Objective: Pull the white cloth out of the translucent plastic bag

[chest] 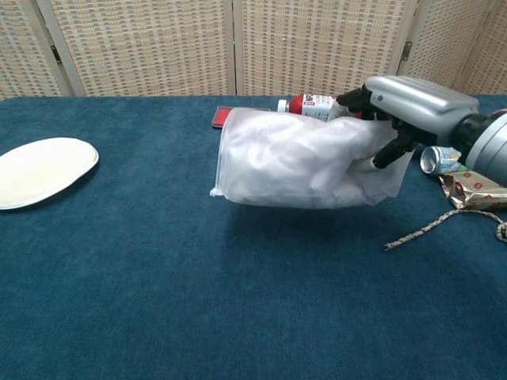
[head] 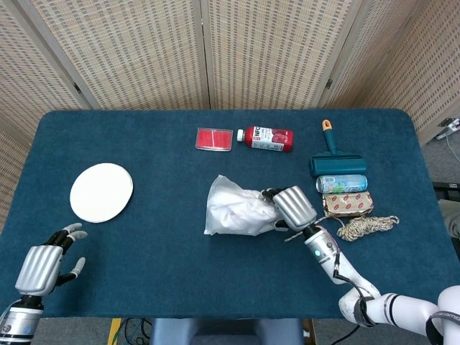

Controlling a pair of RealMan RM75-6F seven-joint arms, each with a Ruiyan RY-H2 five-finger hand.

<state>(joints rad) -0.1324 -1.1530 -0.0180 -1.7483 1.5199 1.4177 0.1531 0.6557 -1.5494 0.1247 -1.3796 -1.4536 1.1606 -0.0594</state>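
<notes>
Above the table, the right hand clamps the translucent plastic bag, the white cloth inside; the left hand moves with fingers apart.

table: covered in dark blue cloth, rounded corners seen in the head view | backdrop: folding screen of woven cane panels in pale frames, set behind the far edge | floor: grey, glimpsed at the right with a cable | light: even, soft shadows cast
</notes>
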